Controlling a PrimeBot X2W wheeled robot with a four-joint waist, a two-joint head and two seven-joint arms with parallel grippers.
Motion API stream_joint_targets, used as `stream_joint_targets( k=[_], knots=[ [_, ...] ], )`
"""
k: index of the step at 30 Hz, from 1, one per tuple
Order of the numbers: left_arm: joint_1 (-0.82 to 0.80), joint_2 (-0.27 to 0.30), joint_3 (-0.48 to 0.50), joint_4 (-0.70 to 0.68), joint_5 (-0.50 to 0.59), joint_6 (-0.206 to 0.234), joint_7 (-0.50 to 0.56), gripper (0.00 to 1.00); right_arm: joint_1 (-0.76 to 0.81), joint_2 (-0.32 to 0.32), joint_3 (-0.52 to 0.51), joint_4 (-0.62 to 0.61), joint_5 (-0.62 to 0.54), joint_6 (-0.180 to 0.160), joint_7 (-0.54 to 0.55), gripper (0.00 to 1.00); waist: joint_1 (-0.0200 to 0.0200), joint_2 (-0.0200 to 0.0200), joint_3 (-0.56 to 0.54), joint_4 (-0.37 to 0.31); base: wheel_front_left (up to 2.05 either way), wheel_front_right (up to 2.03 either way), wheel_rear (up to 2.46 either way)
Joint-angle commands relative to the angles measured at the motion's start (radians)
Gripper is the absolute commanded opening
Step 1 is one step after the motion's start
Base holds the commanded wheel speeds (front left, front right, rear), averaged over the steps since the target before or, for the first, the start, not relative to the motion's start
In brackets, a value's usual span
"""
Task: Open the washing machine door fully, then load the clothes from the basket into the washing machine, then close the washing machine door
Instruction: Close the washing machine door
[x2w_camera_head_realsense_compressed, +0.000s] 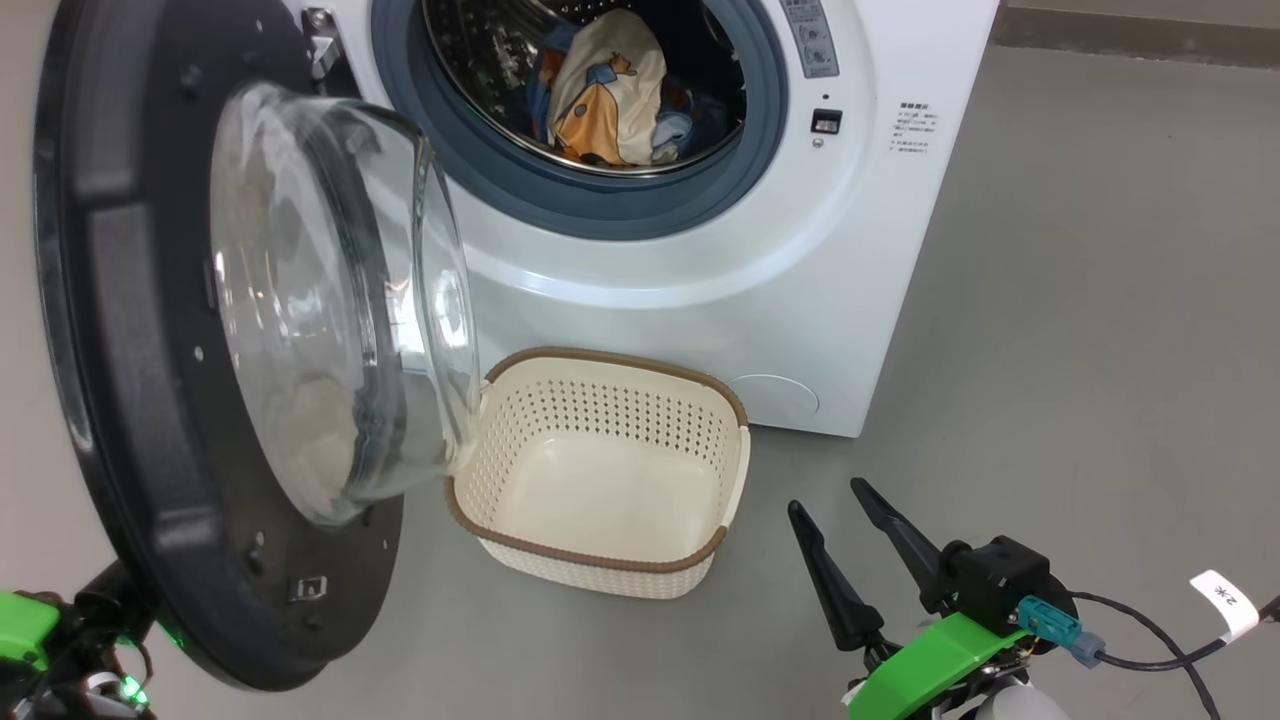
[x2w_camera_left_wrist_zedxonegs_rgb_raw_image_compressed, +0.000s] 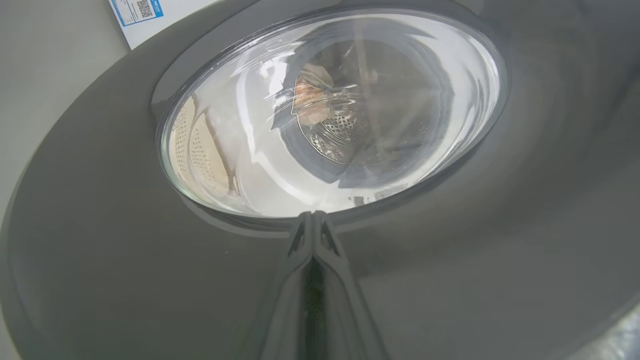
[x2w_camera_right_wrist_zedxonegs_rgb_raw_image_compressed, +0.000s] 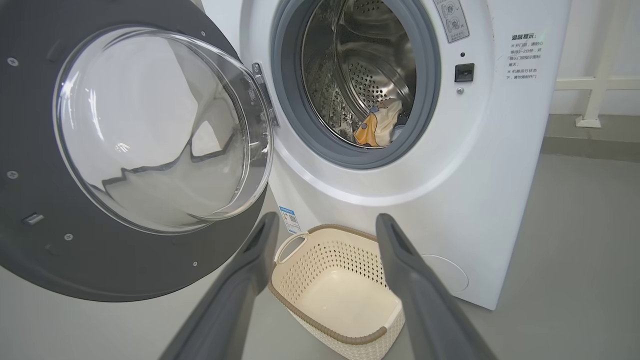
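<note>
In the left wrist view the left gripper (x2w_camera_left_wrist_zedxonegs_rgb_raw_image_compressed: 312, 218) appeared blurred, with its jaws pressed fully together and grasping nothing. Its tips pointed at the outer face of the washing machine door (x2w_camera_left_wrist_zedxonegs_rgb_raw_image_compressed: 125, 260), just below the rim of the glass window (x2w_camera_left_wrist_zedxonegs_rgb_raw_image_compressed: 330, 110); contact with the door could not be confirmed. Everything seen through that glass was distorted. In the head view the door's lower edge concealed most of this gripper. The right gripper (x2w_camera_head_realsense_compressed: 827, 497) stood with its jaws spread wide, released and touching nothing, above the floor (x2w_camera_head_realsense_compressed: 1050, 350). Ahead of these jaws and to their left, apart from them, the basket (x2w_camera_head_realsense_compressed: 600, 557) sat empty on the floor just in front of the washing machine (x2w_camera_head_realsense_compressed: 720, 300), one corner hidden behind the window bowl. The door hung swung open, its upper edge cut off by the frame. Farthest from the jaws, the clothes (x2w_camera_head_realsense_compressed: 605, 90) lay inside the steel drum (x2w_camera_right_wrist_zedxonegs_rgb_raw_image_compressed: 370, 75), the cream garment covering most of the blue one.
</note>
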Motion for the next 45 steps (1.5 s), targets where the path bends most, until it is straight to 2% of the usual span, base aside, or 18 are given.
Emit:
stream_joint_targets(
  k=[1, 12, 28, 37, 45],
  knots=[
    [-0.006, 0.013, 0.007, -0.041, -0.014, 0.002, 0.009, 0.0, -0.012, 0.012, 0.022, -0.029, 0.006, 0.002, -0.012, 1.0, 0.0, 0.0, 0.003, -0.003, 0.0, 0.0, 0.0],
    [0.007, -0.007, -0.092, -0.07, -0.076, 0.015, -0.036, 0.0, -0.021, 0.012, 0.017, -0.03, 0.007, 0.002, -0.012, 1.0, 0.0, 0.0, 0.015, -0.034, 0.0, 0.0, 0.0],
    [0.05, -0.008, -0.288, -0.104, -0.25, 0.024, -0.172, 0.0, -0.031, 0.012, 0.019, -0.033, 0.016, 0.002, -0.012, 1.0, 0.0, 0.0, 0.022, -0.113, 0.0, 0.0, 0.0],
    [0.048, -0.008, -0.366, -0.08, -0.312, 0.005, -0.257, 0.0, -0.031, 0.012, 0.015, -0.034, 0.015, 0.002, -0.012, 1.0, 0.0, 0.0, 0.021, -0.177, 0.0, 0.0, 0.0],
    [0.016, -0.008, -0.393, 0.0, -0.382, -0.022, -0.351, 0.0, -0.027, 0.012, 0.006, -0.034, 0.01, 0.002, -0.012, 1.0, 0.0, 0.0, 0.02, -0.245, 0.0, 0.0, 0.0]
  ],
)
